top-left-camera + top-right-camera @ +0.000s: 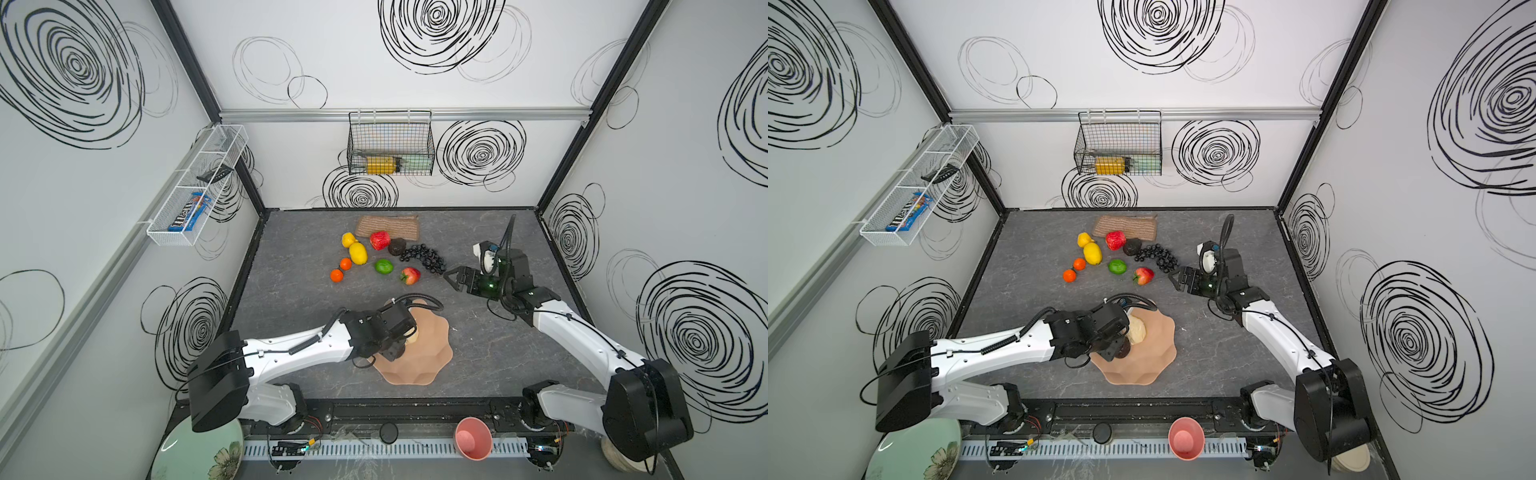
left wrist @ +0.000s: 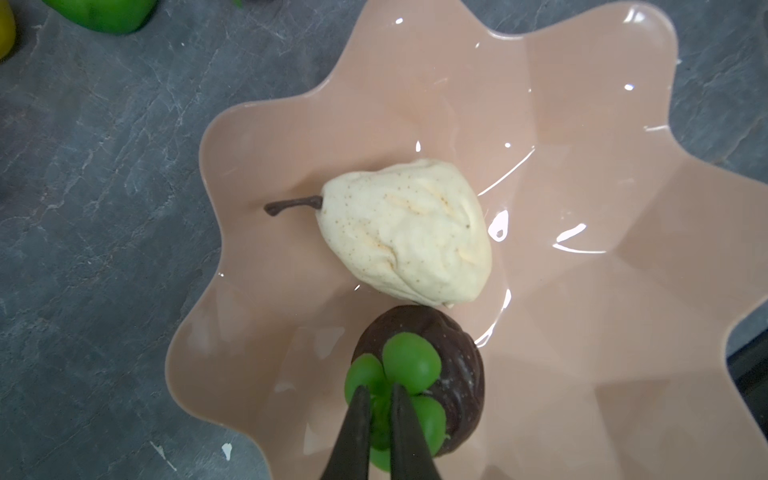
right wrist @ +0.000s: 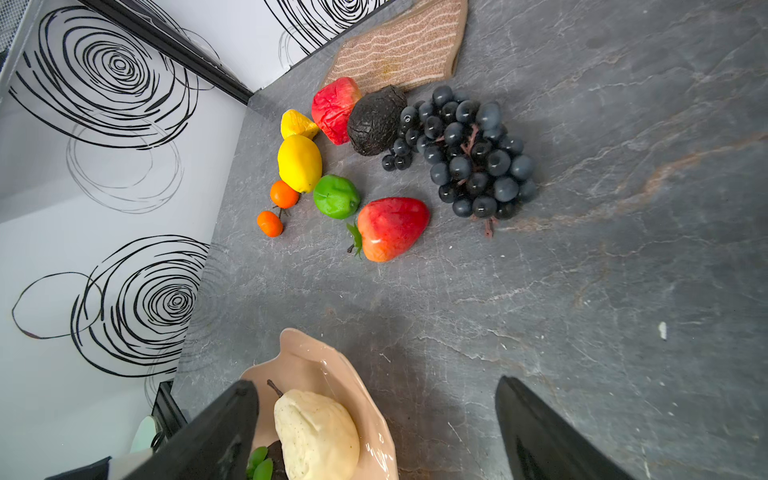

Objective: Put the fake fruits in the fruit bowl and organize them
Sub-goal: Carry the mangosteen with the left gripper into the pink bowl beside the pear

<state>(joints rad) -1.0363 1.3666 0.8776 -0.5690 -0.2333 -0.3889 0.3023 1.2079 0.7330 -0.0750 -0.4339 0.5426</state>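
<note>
Nearest to the robot, on the grey table (image 1: 498, 353), stands the pink bowl (image 1: 430, 359); the left gripper (image 2: 379, 388) is over its left side, with jaws closed tight on the green leaves (image 2: 411, 361) of a dark fruit (image 2: 461, 374); this fruit is inside the bowl, just beside the cream pear (image 2: 407, 232), but I cannot tell if it already rests on the bottom. I think the risk is here: only the soft leaves are pinched, so the fruit may swing or slip out early; when the jaws open, the round body may roll on the smooth slope, push the pear, or go toward the low wavy rim; the leaves may also catch between the jaws and pull the fruit up again.

Further away, the right gripper (image 1: 450, 279) hangs with jaws wide apart and empty, near the strawberry (image 1: 410, 275) and the black grapes (image 1: 424, 257); a careless descent could scatter the loose bunch. Behind them lie the lime (image 1: 384, 266), two oranges (image 1: 345, 263), two lemons (image 1: 358, 252), the red apple (image 1: 380, 240) and an avocado (image 1: 397, 247), all outside the bowl; the woven mat (image 1: 399, 224) is at the back.
</note>
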